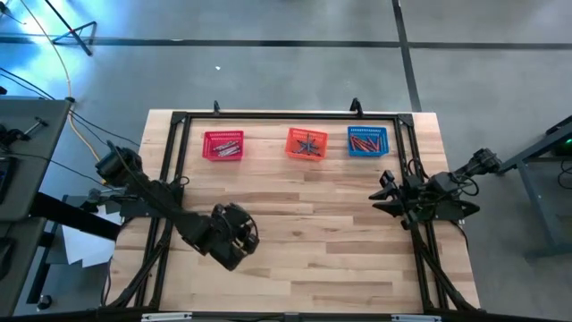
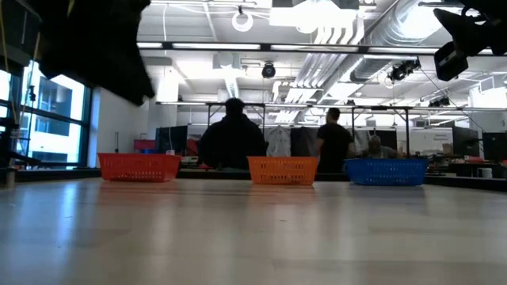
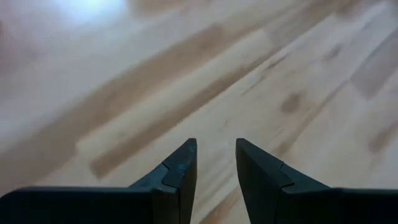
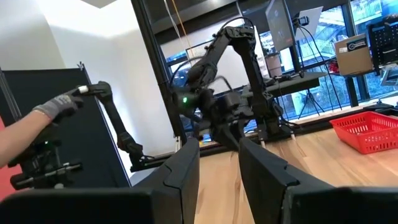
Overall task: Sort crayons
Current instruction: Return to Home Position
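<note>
Three small mesh baskets stand in a row near the table's far edge: red, orange and blue. Each holds several crayons: greyish and red ones in the red basket, dark grey ones in the orange, red-orange ones in the blue. My left gripper hangs over bare wood at the table's near left, its fingers slightly apart and empty. My right gripper is at the table's right side, level, pointing toward the left edge, its fingers slightly apart and empty.
A black frame runs around the table's edges. In the low view the baskets stand along the far side, with people in the room behind. A gloved hand shows beyond the table's near side, on a handle.
</note>
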